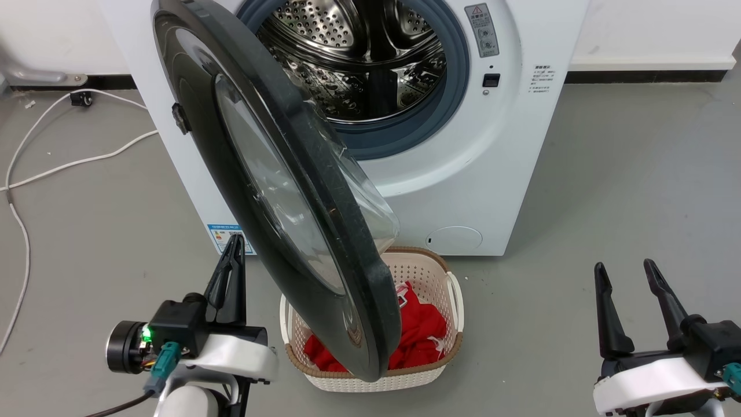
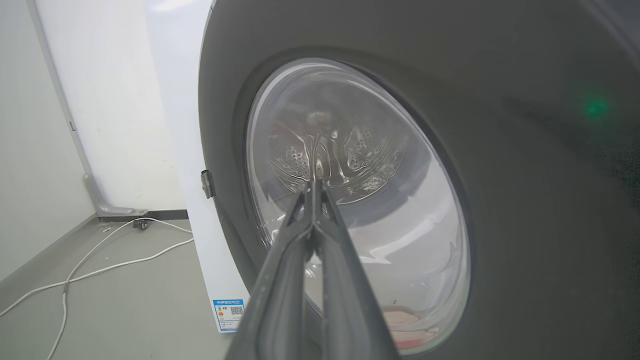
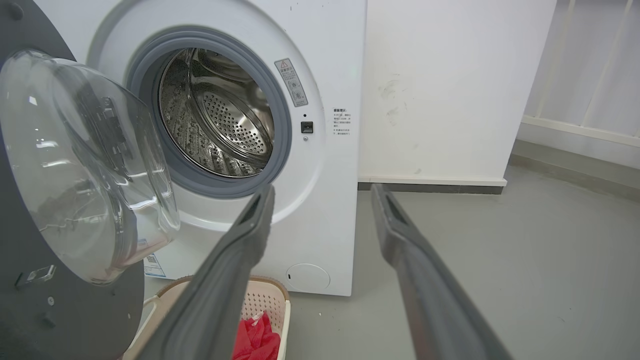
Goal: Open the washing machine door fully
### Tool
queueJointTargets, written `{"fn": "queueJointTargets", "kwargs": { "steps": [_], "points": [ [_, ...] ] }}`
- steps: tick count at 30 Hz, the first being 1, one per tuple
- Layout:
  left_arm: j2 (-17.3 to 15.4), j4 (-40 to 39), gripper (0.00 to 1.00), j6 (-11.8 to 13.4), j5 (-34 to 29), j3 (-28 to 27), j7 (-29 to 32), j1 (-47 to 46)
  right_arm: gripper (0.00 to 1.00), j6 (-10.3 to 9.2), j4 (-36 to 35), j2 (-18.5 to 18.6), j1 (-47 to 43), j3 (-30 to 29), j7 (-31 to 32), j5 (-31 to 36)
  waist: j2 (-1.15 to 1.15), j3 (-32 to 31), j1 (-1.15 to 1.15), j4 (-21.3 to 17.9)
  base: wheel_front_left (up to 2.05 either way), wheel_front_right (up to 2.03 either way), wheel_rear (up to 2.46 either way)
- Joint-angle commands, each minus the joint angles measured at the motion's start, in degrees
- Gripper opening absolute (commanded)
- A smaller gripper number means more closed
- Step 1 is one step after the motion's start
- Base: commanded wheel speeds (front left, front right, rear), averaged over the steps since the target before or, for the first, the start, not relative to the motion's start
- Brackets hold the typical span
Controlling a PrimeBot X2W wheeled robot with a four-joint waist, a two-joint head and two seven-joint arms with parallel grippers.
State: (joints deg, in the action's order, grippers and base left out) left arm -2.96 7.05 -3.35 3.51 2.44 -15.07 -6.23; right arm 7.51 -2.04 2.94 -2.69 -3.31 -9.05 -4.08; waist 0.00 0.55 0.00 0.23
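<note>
Cream laundry basket (image 1: 425, 269) on the grey floor (image 1: 608, 191) — red cloth (image 1: 425, 330) inside; white cable (image 1: 87, 160) lies well apart

**A:** so what's actually sitting on the floor here?

**B:** plain smooth grey floor (image 1: 625, 202). The white washing machine (image 1: 509, 174) stands on it, with the wall behind. A cream basket (image 1: 425, 275) with a brown rim sits on the floor just in front of the machine's lower front.

**A:** anything off to the left?

**B:** yeah, a white cable (image 1: 87, 160) snakes loosely over the floor left of the machine, up toward a small black thing (image 1: 81, 99) by the skirting. Can't tell what that one is.
</note>
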Motion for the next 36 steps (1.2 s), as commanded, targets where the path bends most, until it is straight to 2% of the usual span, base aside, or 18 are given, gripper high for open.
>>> {"fn": "queueJointTargets", "kwargs": {
  "steps": [1,10,20,24,30,36],
  "points": [
    [0.06,-0.53,0.00,0.04,0.59,-0.25,-0.15,-0.46,1.00,-0.04,0.09,-0.12,0.41,-0.17,-0.20,-0.19,0.00,0.01,0.00,0.03,0.00,0.00,0.00],
    [0.08,-10.74,0.00,0.62,2.45,-0.55,-0.15,-2.86,1.00,-0.04,0.40,-0.12,0.39,-0.60,-0.19,-0.71,0.00,0.08,0.00,0.46,0.00,0.00,0.00],
    [-0.37,-25.05,0.00,1.75,0.23,-0.81,-0.14,-7.77,1.00,-0.04,0.49,-0.12,0.51,-0.72,-0.09,-0.75,0.00,0.16,0.00,0.80,0.00,0.00,0.00],
    [-0.40,-28.32,0.00,1.54,-0.46,-0.02,-0.14,-10.49,1.00,-0.04,0.28,-0.12,0.37,-1.16,-0.01,-0.69,0.00,0.56,0.00,1.22,0.00,0.00,0.00],
    [-0.18,-31.85,0.00,0.20,-0.74,6.08,-0.14,-14.67,1.00,-0.04,0.35,-0.13,0.12,-1.44,0.32,-0.74,0.00,0.74,0.00,1.50,0.00,0.00,0.00],
    [-0.09,-31.61,0.00,-1.72,0.75,14.84,2.68,-13.66,1.00,-0.04,0.49,-0.13,0.29,-1.39,0.18,-0.93,0.00,0.74,0.00,1.20,0.00,0.00,0.00]
  ]
}}
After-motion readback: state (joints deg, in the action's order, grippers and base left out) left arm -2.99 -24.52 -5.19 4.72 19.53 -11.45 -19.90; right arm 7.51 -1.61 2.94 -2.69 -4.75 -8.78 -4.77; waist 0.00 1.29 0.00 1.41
